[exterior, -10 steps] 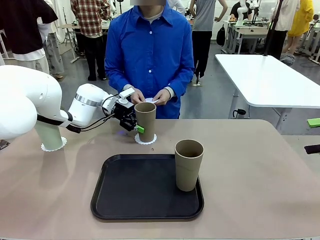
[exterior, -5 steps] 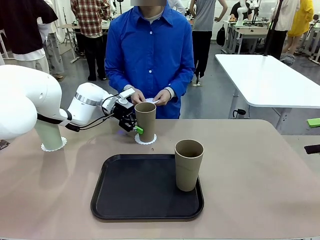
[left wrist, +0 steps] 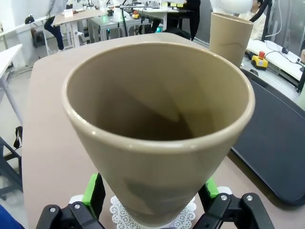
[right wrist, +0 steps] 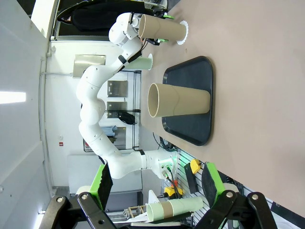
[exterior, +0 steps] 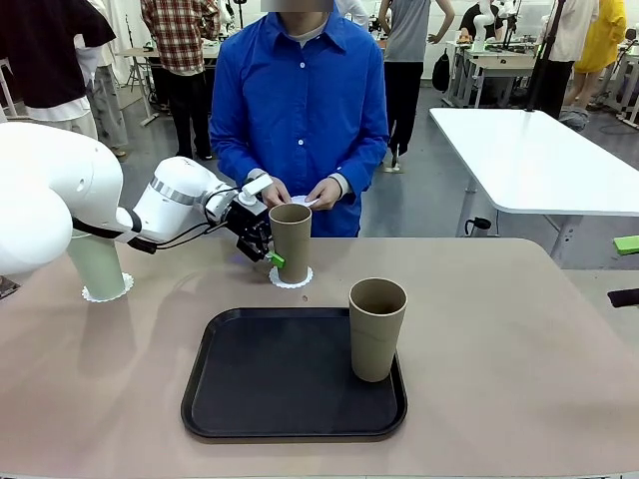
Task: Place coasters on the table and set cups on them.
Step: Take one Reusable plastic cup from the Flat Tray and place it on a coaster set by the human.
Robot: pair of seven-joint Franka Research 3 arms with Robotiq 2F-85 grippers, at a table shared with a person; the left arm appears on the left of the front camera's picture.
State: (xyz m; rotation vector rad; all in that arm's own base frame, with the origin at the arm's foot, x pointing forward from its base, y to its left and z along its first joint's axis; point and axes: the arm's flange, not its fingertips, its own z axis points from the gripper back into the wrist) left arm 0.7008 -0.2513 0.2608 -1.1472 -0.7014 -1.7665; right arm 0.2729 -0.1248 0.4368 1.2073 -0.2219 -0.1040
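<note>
far tan cup point(exterior: 290, 242): upright on a coaster point(exterior: 291, 278), at the far middle of the bench point(exterior: 499, 329), just in front of the person point(exterior: 300, 110). the lacy edge shows round its base.
left tool point(exterior: 268, 249): wide, one finger on each side of the far tan cup's lower part. in the left wrist view the green pads point(left wrist: 93, 193) sit close beside its wall (whether they touch it i cannot tell). the cup stands on its coaster, not lifted.
mint cup point(exterior: 98, 267): upright on a second coaster point(exterior: 108, 292) at the bench's left side, its top hidden behind the left arm, well apart from the far tan cup.
near tan cup point(exterior: 376, 327): upright on the right part of the black tray point(exterior: 250, 399), its base on the tray's floor close to the right rim.
black tray: flat on the bench on the robot's side of the middle, near the first coaster but apart from it.
right tool point(right wrist: 157, 183): wide, nothing between its fingers. its wrist view looks along the bench towards the tray and both tan cups, rolled sideways.
hands point(exterior: 321, 193): the person's two, held together at waist height just behind the far tan cup's rim, with a small white paper point(exterior: 303, 201) between them (too small to tell its edge).
white table point(exterior: 539, 160): behind the bench, to the right.
</note>
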